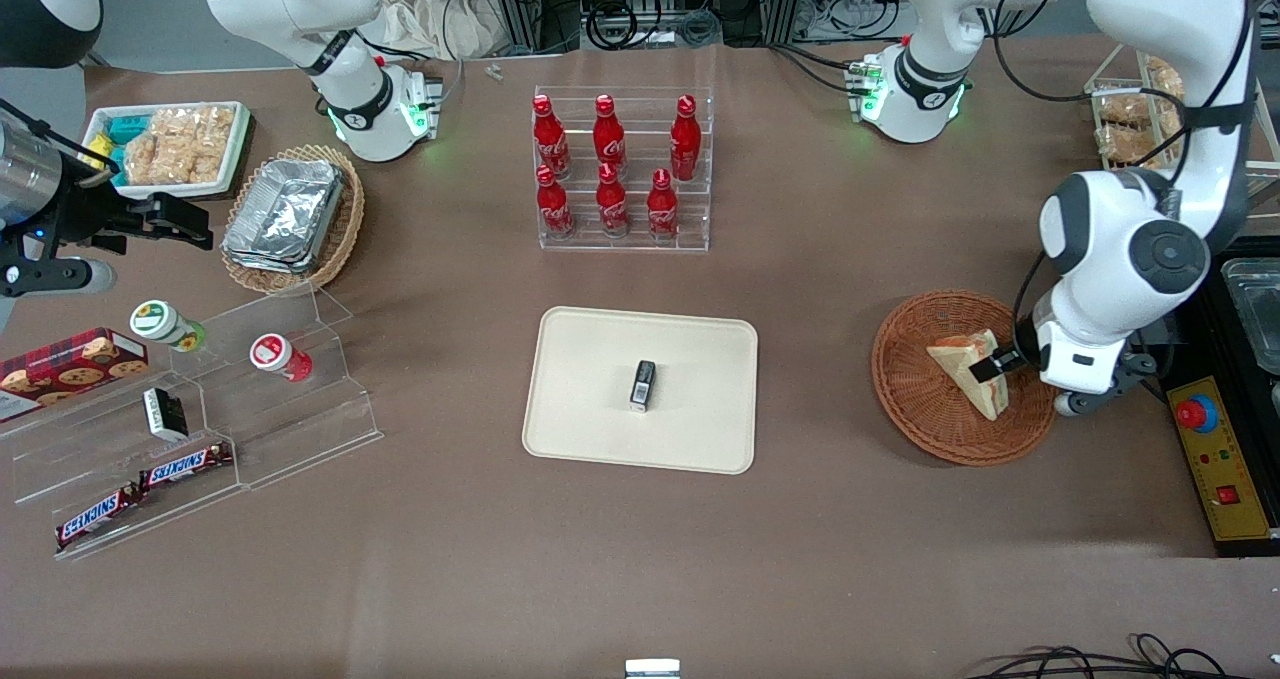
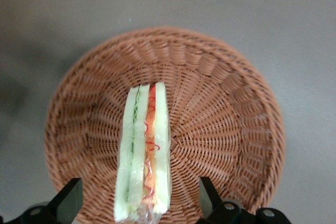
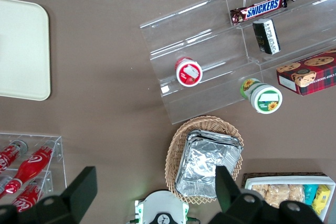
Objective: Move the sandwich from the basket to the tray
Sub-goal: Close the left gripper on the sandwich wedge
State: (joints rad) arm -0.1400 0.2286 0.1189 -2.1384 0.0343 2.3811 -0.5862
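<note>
While the working arm reaches down at its own end of the desk [image 1: 480, 569], the items along the front view run as follows. Toward the parked arm's end, a white tray of snack packets [image 1: 170, 144] sits beside a pale wicker basket holding silver foil trays [image 1: 285, 214]. Nearer the front camera, a clear stepped acrylic rack [image 1: 200, 419] carries a box of cookies [image 1: 70, 364], two small lidded cups [image 1: 165, 324], a small dark packet [image 1: 165, 414] and two Snickers bars [image 1: 185, 464].

At mid-desk, a clear tiered stand holds six red Coca-Cola bottles [image 1: 615, 169]. Nearer the camera than that stand lies the cream-beige tray [image 1: 600, 429], flat on the desk, with one small black and white object [image 1: 643, 386] resting on it.

Toward the working arm's end sits the round reddish-brown basket [image 1: 915, 389], well apart from the tray. The sandwich [image 1: 970, 369] is in this basket, standing on edge. In the left wrist view the sandwich [image 2: 144, 150] shows its cut edge, with green and red filling between white bread layers, against the woven floor of the basket [image 2: 220, 124].

The hand [image 1: 1005, 364] is positioned low over the basket at the sandwich. Its fingers [image 2: 68, 198] are spread, one on each side of the sandwich, and neither finger is visibly touching the bread.
</note>
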